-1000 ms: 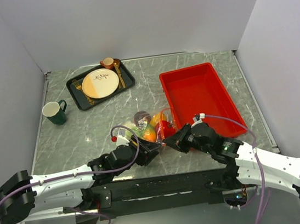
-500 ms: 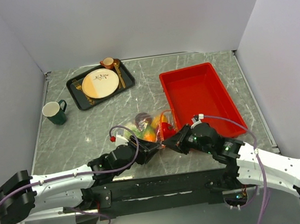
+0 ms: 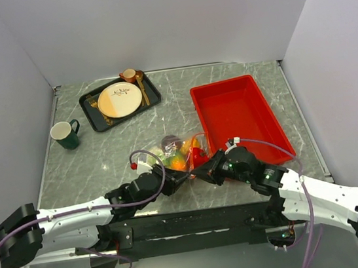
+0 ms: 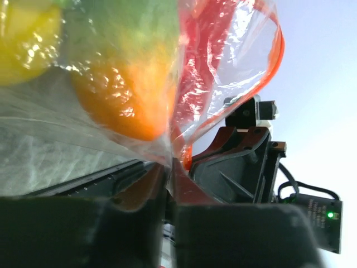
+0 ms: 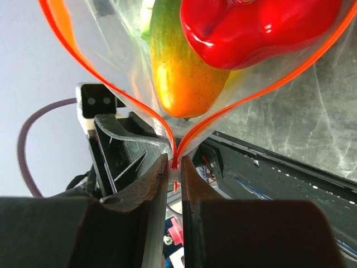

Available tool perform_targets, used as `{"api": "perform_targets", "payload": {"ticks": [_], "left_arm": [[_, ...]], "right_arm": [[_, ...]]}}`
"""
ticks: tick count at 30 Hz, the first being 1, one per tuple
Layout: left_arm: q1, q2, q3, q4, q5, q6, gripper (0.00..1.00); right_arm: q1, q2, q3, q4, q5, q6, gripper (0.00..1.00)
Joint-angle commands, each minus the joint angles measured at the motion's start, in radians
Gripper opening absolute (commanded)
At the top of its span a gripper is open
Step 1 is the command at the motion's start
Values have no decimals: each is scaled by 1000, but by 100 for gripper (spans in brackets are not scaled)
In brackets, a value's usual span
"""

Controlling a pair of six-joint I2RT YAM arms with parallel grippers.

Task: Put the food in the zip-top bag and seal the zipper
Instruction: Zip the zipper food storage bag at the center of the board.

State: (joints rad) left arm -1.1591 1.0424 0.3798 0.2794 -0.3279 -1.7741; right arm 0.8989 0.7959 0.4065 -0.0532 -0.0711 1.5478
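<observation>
The food (image 5: 256,25) sits in the zip-top bag (image 3: 176,153), centre frame. My right gripper (image 5: 174,167) pinches the zipper (image 5: 56,22) end, and my left gripper (image 4: 167,176) clamps the bag's film. Sealing looks in hand; next I should draw the strip shut.

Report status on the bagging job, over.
Left end effector pinching zip-top bag film. Right end effector shut on zipper end. Food inside, mouth gaping. Red tray close alongside.

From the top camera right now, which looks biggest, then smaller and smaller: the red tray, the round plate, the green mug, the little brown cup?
Largest to smallest:
1. red tray
2. round plate
3. green mug
4. little brown cup
None look alike in size.
</observation>
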Motion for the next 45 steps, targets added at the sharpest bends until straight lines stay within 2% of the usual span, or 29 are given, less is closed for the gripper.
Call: {"api": "perform_targets", "payload": {"ticks": [1,11,17,24,32,37,45], "left_arm": [[27,11,31,27,-16,1,2],[42,-62,-16,-19,23,27,1],[52,-97,-87,78,99,15,1],[76,-62,-85,130,177,59,1],[98,39,-105,302,286,74,1],[99,39,-96,288,300,102,1],[113,42,-128,363,354,108,1]], "right_arm": [[6,20,28,50,-39,6,0],[-3,16,31,12,4,3,0],[-55,37,32,10,7,-15,0],[-89,51,55,-4,1,-46,0],[-136,39,31,10,-12,-55,0],[-163,54,32,13,-30,-80,0],[-192,108,48,36,-85,-133,0]]}}
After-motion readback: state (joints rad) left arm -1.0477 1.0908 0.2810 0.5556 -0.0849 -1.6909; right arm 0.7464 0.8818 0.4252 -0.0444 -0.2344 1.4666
